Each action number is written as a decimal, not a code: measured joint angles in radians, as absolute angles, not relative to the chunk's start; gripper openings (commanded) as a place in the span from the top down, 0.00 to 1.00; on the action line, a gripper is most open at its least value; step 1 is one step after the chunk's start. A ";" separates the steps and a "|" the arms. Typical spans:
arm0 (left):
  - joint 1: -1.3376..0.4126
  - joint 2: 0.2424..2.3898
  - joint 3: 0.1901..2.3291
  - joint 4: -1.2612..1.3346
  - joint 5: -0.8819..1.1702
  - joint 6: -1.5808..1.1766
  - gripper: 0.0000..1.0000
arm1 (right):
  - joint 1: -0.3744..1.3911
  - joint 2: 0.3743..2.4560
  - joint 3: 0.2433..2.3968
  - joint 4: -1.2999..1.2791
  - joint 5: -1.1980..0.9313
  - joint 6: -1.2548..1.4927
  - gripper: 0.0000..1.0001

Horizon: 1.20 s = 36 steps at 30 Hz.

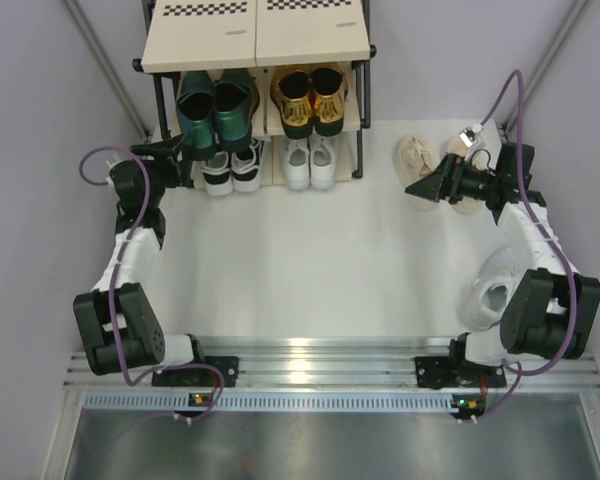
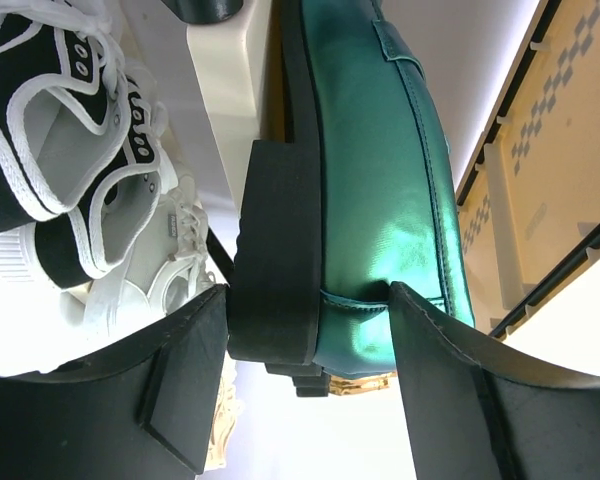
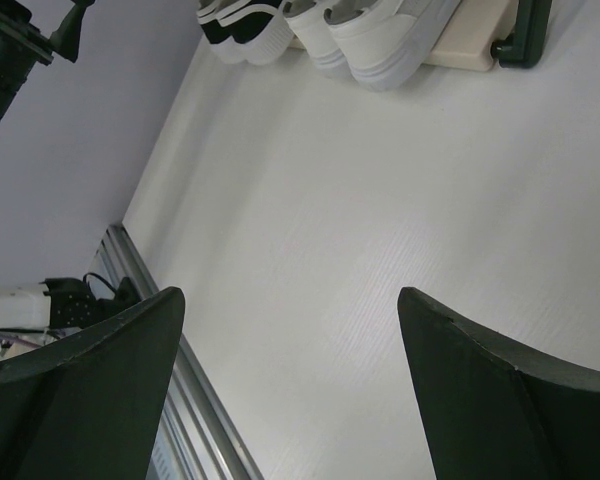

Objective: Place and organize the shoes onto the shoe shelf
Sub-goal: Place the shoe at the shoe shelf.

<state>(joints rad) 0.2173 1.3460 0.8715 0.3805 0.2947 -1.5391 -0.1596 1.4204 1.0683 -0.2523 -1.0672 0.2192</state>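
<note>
The shoe shelf (image 1: 255, 38) stands at the back. The green loafers (image 1: 217, 108) and gold loafers (image 1: 310, 98) sit on its middle tier, with the black-and-white sneakers (image 1: 230, 170) and white lace-ups (image 1: 310, 162) below. My left gripper (image 1: 185, 150) is shut on the heel of the left green loafer (image 2: 380, 180) at the shelf's edge, as the left wrist view (image 2: 310, 295) shows. My right gripper (image 1: 422, 190) is open and empty beside the beige sneakers (image 1: 417, 155) on the table; below its jaws (image 3: 290, 295) is bare table. The chunky white sneakers (image 1: 490, 290) lie by the right arm, partly hidden.
The shelf's black frame post (image 3: 520, 30) and the bottom-tier shoes (image 3: 380, 40) show at the top of the right wrist view. A metal rail (image 1: 310, 360) runs along the near table edge. Purple cables loop over both arms.
</note>
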 measured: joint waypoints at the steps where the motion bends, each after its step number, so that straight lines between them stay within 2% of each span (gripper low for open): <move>1: 0.218 1.352 0.876 0.381 0.295 -1.539 0.34 | -0.160 1.420 1.068 -0.253 -1.067 0.219 0.12; 10: 0.224 1.399 0.910 0.404 0.295 -1.547 0.41 | -0.160 1.420 1.068 -0.253 -1.067 0.218 0.12; 16: 0.224 1.400 0.913 0.435 0.299 -1.572 0.50 | -0.160 1.420 1.068 -0.254 -1.067 0.218 0.12; 36: 0.226 1.490 0.938 0.525 0.322 -1.597 0.46 | -0.169 1.420 1.068 -0.255 -1.068 0.217 0.12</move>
